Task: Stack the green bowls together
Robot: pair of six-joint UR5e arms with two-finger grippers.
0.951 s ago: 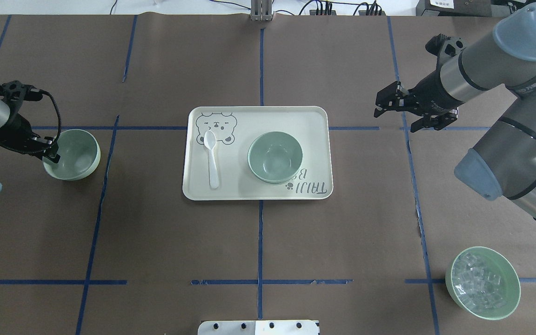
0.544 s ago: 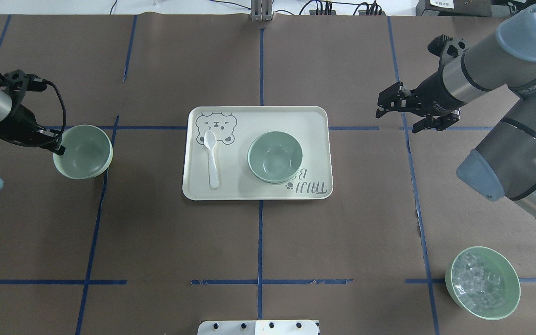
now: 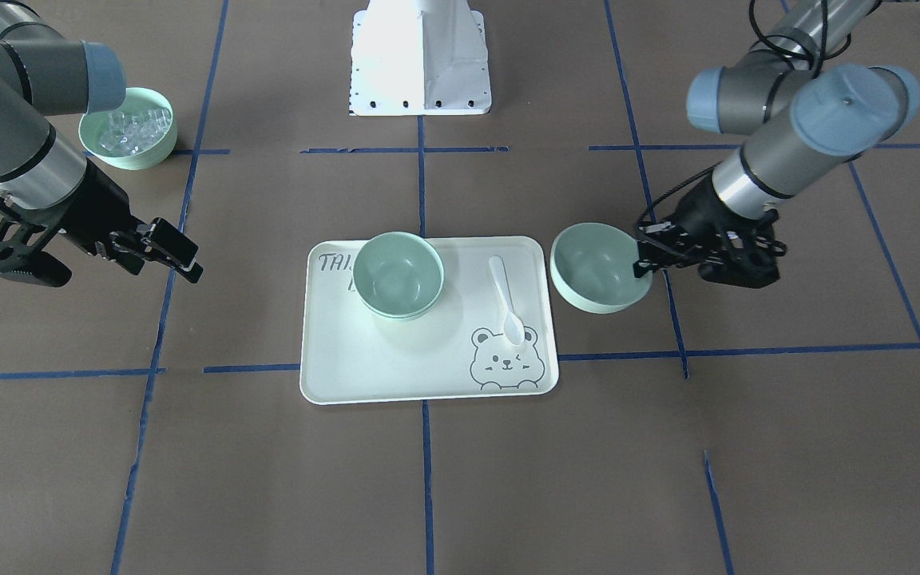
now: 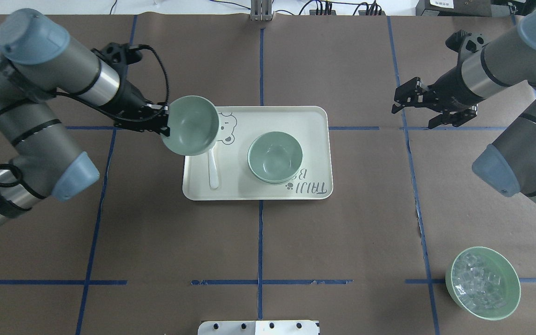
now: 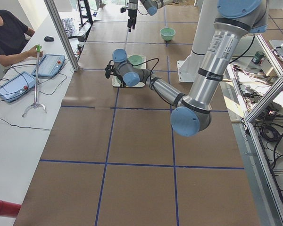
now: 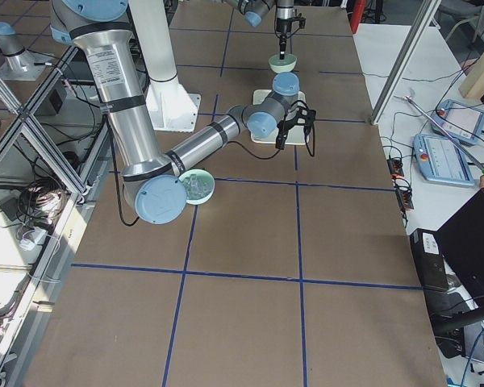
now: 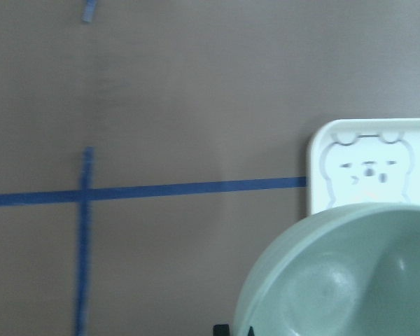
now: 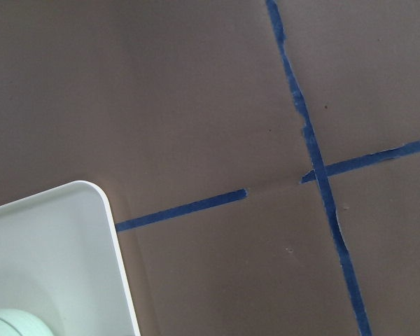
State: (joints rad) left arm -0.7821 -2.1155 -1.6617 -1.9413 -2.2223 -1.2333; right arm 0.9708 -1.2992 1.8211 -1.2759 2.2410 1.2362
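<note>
My left gripper point(image 4: 163, 122) is shut on the rim of one green bowl point(image 4: 190, 124) and holds it in the air over the left end of the bear-print tray point(image 4: 317, 139). The front view shows this bowl point(image 3: 597, 267) beside the tray point(image 3: 428, 391), and it fills the lower right of the left wrist view point(image 7: 350, 280). A second green bowl point(image 4: 275, 157) stands on the tray; its doubled rim looks like two nested bowls point(image 3: 398, 275). My right gripper point(image 4: 411, 115) is open and empty, right of the tray.
A white spoon point(image 3: 505, 307) lies on the tray near the bear print, partly hidden under the held bowl in the overhead view. A green bowl of clear cubes point(image 4: 483, 283) stands at the near right. Blue tape lines cross the brown table.
My left arm has carried the green bowl from the table's left side rightward and up to the tray's left edge. My right gripper has drifted slightly right, still open.
</note>
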